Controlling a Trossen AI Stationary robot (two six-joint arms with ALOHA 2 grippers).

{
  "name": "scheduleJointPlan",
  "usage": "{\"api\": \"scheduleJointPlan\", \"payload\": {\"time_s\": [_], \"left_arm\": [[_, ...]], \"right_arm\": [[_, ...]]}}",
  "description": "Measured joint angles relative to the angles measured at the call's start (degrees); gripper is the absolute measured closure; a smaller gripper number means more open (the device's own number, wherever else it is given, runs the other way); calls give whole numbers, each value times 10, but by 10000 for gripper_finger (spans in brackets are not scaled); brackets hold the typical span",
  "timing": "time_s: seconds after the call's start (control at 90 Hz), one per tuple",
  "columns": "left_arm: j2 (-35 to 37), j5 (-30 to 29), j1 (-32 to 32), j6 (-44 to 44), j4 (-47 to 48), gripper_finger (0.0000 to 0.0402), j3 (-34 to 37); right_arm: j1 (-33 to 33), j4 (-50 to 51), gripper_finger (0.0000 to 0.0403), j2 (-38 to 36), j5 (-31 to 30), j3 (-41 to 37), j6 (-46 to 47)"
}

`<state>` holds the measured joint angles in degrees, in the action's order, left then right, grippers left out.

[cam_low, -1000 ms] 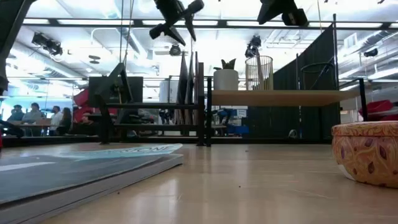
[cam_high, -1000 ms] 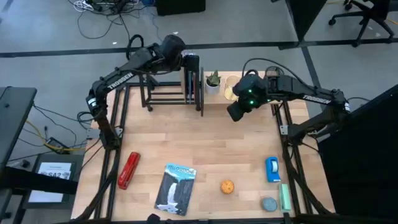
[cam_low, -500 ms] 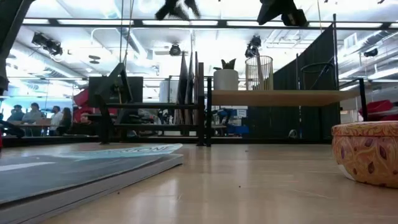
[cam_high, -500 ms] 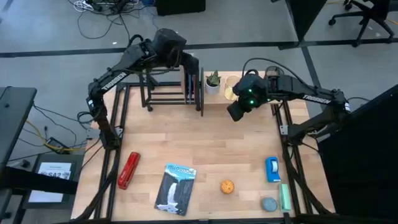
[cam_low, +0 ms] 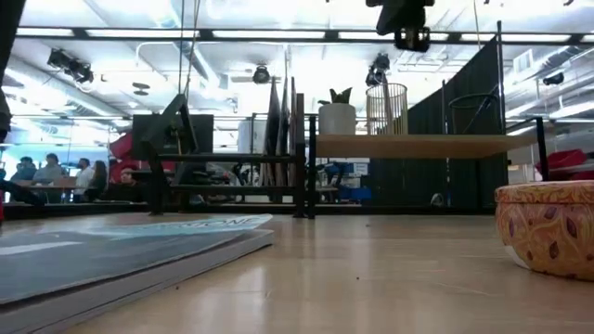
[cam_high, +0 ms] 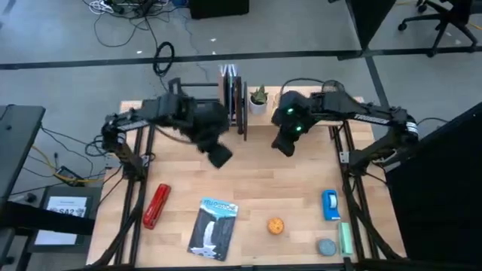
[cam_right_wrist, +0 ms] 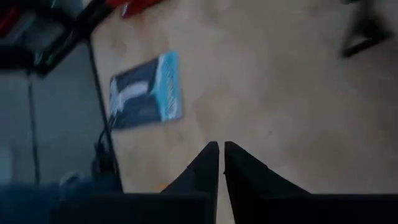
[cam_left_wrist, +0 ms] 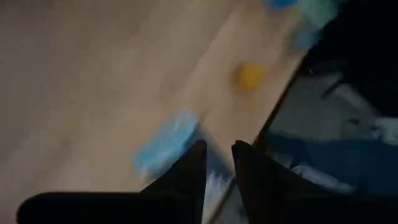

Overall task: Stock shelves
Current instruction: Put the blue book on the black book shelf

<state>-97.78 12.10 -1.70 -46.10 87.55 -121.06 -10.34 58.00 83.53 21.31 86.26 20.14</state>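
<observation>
A: Swung clear of the black rack (cam_high: pixel 197 105) within the last second, that left gripper (cam_high: pixel 219 156). Now hangs over bare tabletop (cam_high: pixel 256 177), roughly 10 o'clock of centre. Shows only a narrow slit between its fingers and grips nothing.

B: And the right gripper (cam_high: pixel 284 144)?

A: Slid slightly toward 9 o'clock. Hovers just in front of the plank shelf (cam_low: pixel 418 145), pinched all but together, likewise empty.

B: Where to find the shelves?

A: Along the far edge. Look to 11 o'clock for the rack, already holding a few upright books (cam_high: pixel 230 92) at its inner end. Look to 1 o'clock for the plank shelf, carrying a potted plant (cam_high: pixel 258 98) and a wire basket (cam_low: pixel 386 108).

B: Likeliest thing to stock next?

A: Probably the book (cam_high: pixel 213 228), lying flat at 7 o'clock near the front edge, well apart from both grippers. Judging by looks: light, thin, floppy and glossy, so apt to sag and slip. Better pinched along the spine than at a corner, and hard to get under while flat on the wood. Could also go for the red pack (cam_high: pixel 155 205) at 8 o'clock or the orange lidded container at 6 o'clock. Expect the container to slide if nudged.
</observation>
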Motion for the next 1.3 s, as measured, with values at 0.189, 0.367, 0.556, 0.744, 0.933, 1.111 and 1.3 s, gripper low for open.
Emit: {"api": "scheduleJointPlan", "payload": {"time_s": [0.189, 0.367, 0.556, 0.744, 0.933, 1.111, 1.3], "left_arm": [[3, -8, -75, -96, 20, 303, 92], [36, 16, -127, -131, -59, 254, 230], [137, 3, -179, -218, -189, 221, 411], [246, -52, -232, -328, -363, 223, 599], [266, -63, -281, -376, -523, 228, 731], [252, -75, -300, -384, -601, 229, 794], [240, -103, -304, -403, -665, 229, 839]], "right_arm": [[27, -36, 402, 65, 72, 0, -45], [70, -46, 403, 118, 88, 0, -40], [127, -104, 403, 171, 84, 0, 36], [178, -151, 403, 237, 83, 0, 227], [225, -211, 403, 296, 81, 0, 432], [260, -338, 403, 348, 58, 0, 586], [271, -452, 403, 404, 27, 0, 704]]}}
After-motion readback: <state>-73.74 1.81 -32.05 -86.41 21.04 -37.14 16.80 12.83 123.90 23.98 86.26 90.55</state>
